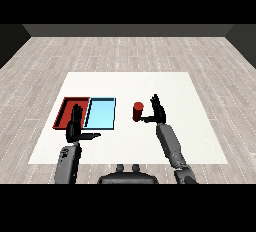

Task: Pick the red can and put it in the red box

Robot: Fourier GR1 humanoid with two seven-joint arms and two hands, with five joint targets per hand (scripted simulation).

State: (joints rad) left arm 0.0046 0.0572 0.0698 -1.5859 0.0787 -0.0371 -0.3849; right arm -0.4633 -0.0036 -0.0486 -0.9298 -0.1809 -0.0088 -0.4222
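We see the red can (138, 111) standing upright on the white table (190, 126), a little right of the frame's centre, well apart from both trays. Our right hand (158, 111) sits just to the right of it, fingers straight and pointing up, thumb reaching out toward the can's lower part. The hand is spread wide and has not closed round anything; whether the thumb touches the can we cannot tell. We judge this pose to be the approach for a side grasp: the palm faces the can so the fingers can wrap round it next.

The red tray (64, 110) lies at the left of the frame, with the light blue tray (102, 113) directly beside it on the right, their edges touching or nearly so. The can would have to cross over the blue tray to reach the red one, so we expect a lift high enough to clear both rims.

Our left hand (75, 126) hangs in the lower left, overlapping the near edge of the red tray, fingers straight and thumb out to the side, holding nothing. It seems parked there, out of the way.
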